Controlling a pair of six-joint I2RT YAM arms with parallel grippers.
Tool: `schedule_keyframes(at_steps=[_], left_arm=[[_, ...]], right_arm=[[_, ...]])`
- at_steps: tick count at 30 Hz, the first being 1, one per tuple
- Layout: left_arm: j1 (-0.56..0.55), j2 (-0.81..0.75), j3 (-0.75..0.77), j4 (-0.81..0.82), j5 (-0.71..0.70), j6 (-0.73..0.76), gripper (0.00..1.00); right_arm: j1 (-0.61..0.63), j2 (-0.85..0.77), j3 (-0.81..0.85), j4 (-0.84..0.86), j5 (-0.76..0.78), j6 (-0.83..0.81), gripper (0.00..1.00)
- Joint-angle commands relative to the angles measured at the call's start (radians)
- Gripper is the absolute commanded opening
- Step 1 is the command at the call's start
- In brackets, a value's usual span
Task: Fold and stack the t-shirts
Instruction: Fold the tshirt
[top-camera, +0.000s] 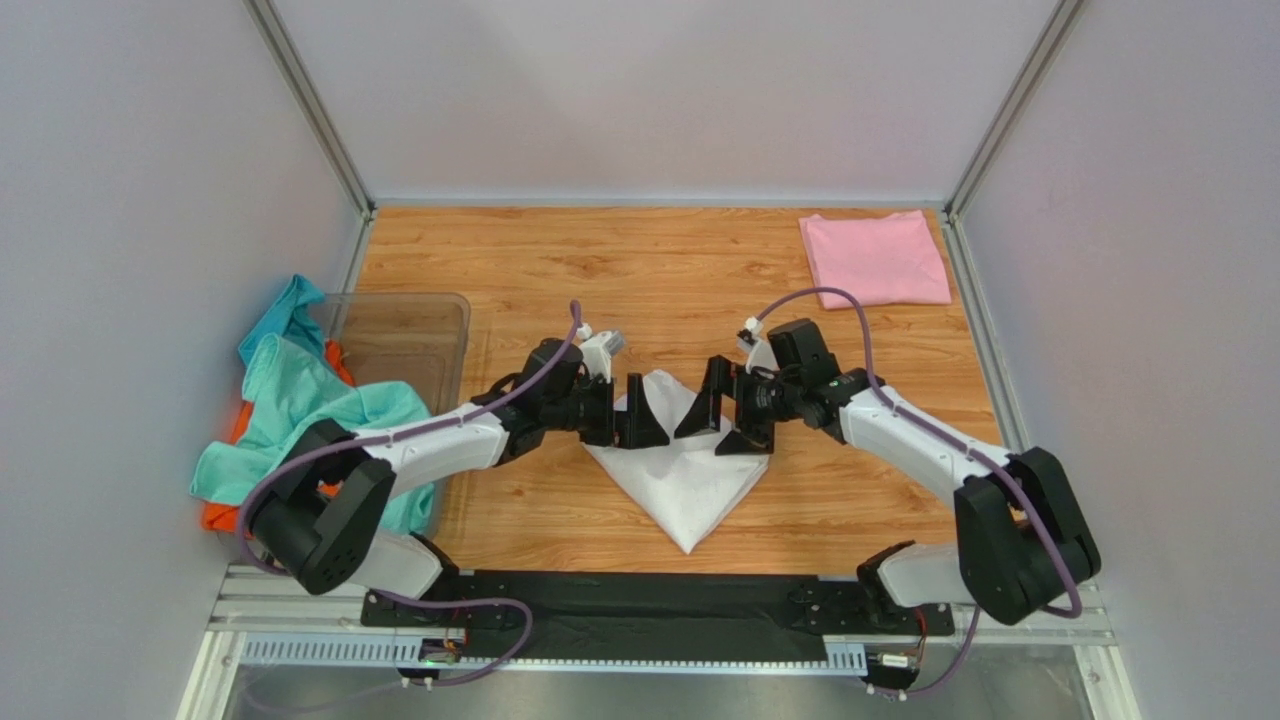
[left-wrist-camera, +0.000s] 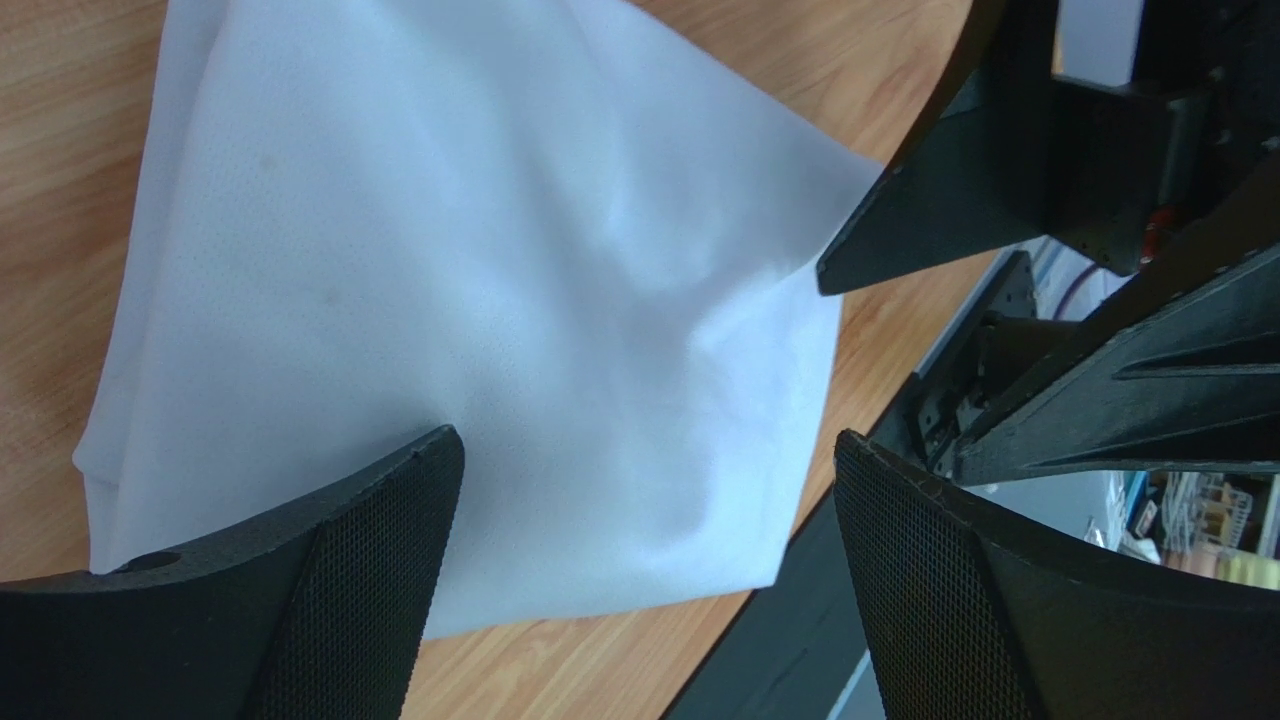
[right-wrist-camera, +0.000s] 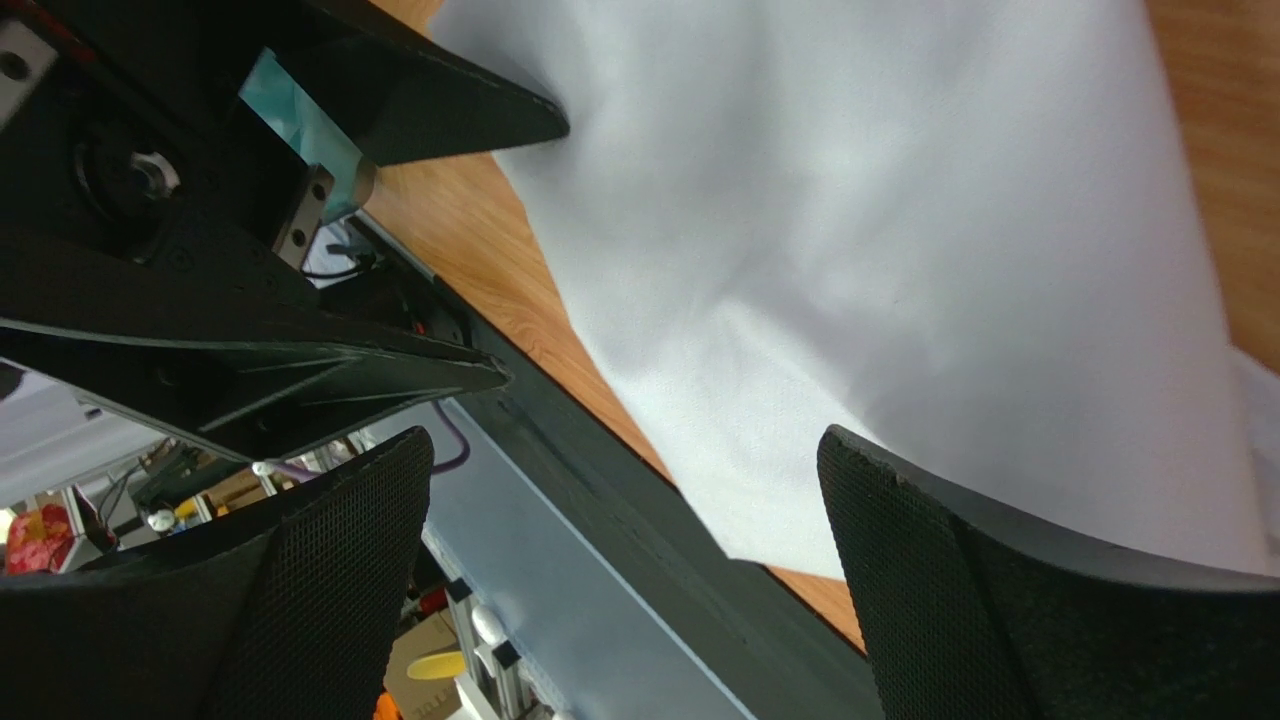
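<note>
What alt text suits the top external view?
The left gripper and right gripper, both open, face each other over a folded white t-shirt on the table. A folded pink t-shirt lies far right; teal and orange shirts are heaped by a clear bin on the left.

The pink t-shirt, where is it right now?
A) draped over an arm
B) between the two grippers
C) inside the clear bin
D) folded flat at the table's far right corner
D: the pink t-shirt lies folded flat on the wooden table, at its far right corner.
</note>
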Motion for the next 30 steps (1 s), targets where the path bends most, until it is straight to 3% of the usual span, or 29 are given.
schedule_keyframes(at_steps=[1,4,10,16,23,26,30], left_arm=[[0.005,0.066,-0.024,0.126,0.013,-0.018,0.99],[0.010,0.103,-0.044,0.153,0.013,-0.034,0.99],[0.011,0.161,-0.063,0.194,0.051,-0.064,0.98],[0.010,0.156,-0.165,0.260,0.073,-0.144,0.97],[-0.097,-0.070,-0.288,0.243,-0.010,-0.244,0.96],[-0.162,-0.156,-0.270,0.164,-0.085,-0.256,0.96],[-0.168,-0.259,-0.222,0.064,-0.137,-0.252,0.96]], right_arm=[[-0.066,0.058,0.039,0.079,0.015,-0.037,1.00],[-0.141,0.118,0.002,0.082,-0.027,-0.065,1.00],[-0.177,0.178,-0.073,0.102,-0.033,-0.115,1.00],[-0.235,0.239,-0.043,0.101,-0.036,-0.152,1.00],[-0.247,0.290,0.123,0.012,-0.073,-0.256,1.00],[-0.246,0.262,0.215,-0.071,-0.064,-0.286,1.00],[-0.231,0.186,0.276,-0.140,-0.018,-0.300,1.00]])
